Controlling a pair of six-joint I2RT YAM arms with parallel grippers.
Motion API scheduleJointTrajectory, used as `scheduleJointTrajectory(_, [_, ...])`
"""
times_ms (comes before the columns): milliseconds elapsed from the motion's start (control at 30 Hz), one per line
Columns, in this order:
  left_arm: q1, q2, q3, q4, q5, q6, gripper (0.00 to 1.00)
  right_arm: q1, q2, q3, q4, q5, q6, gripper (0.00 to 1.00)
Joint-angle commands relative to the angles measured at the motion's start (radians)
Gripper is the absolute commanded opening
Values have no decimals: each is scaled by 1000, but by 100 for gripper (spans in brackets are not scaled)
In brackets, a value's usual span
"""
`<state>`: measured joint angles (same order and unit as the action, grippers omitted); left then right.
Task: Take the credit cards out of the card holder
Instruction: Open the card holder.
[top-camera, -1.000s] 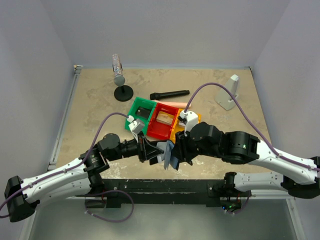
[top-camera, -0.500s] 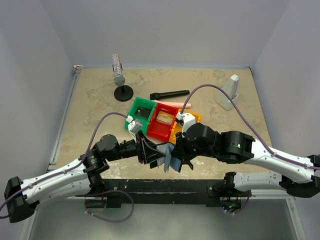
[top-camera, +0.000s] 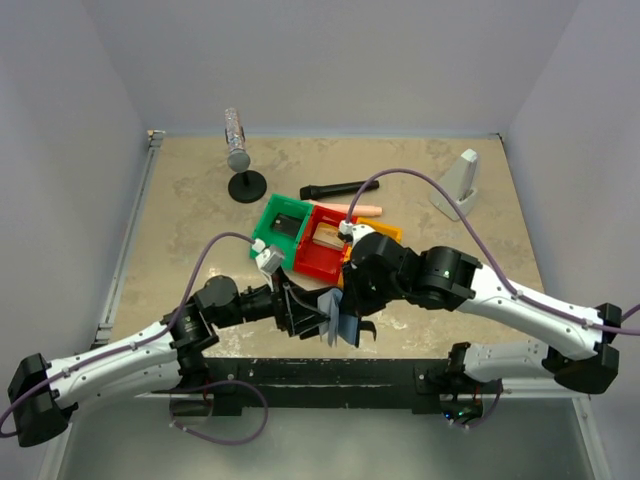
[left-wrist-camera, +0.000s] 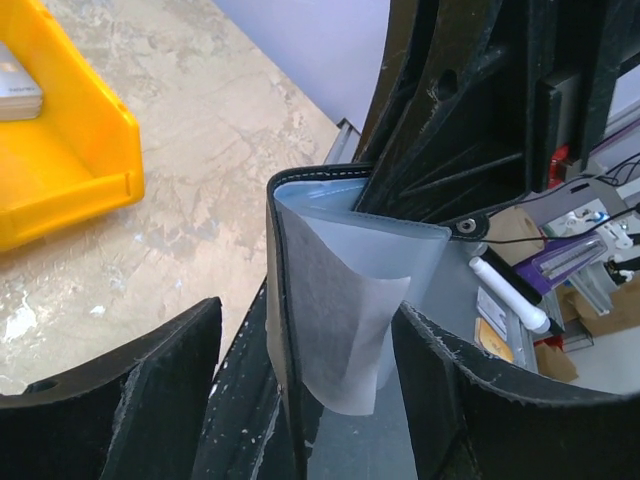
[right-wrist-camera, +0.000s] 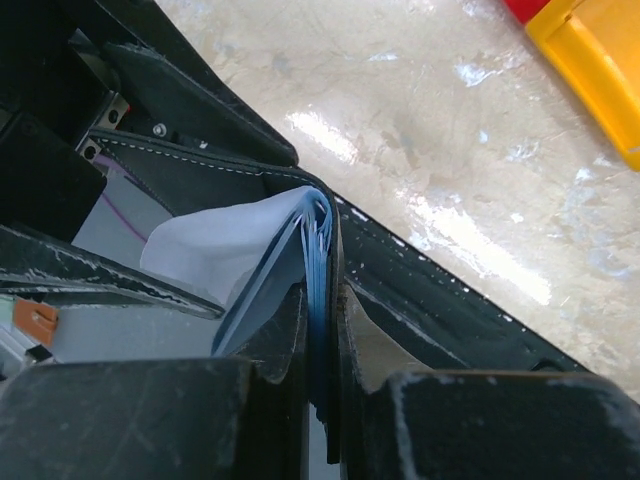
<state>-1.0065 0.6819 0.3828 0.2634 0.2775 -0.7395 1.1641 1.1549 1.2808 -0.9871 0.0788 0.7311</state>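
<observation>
We see the card holder (top-camera: 338, 316) held off the table (top-camera: 190, 220) near its front edge, at about 6 o'clock from the red bin (top-camera: 318, 250). It is folded open, with its bluish-grey sleeves fanned out. The right gripper (right-wrist-camera: 320, 340) is pinched tight on those sleeves and the black cover (nothing else is in its grasp). The left gripper (left-wrist-camera: 305, 340) stands wide open, one finger on each side of the holder, gripping nothing. A yellow bin (left-wrist-camera: 70, 170) lies at 10 o'clock in the left wrist view.
</observation>
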Motion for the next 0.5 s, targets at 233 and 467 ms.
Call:
scheduleJointTrajectory(233, [-4, 7, 5, -62, -141, 37, 76, -14, 183, 92, -24, -4, 96, 0])
scheduleJointTrajectory(467, [-3, -39, -31, -72, -199, 20, 81, -20, 233, 137, -94, 96, 93, 0])
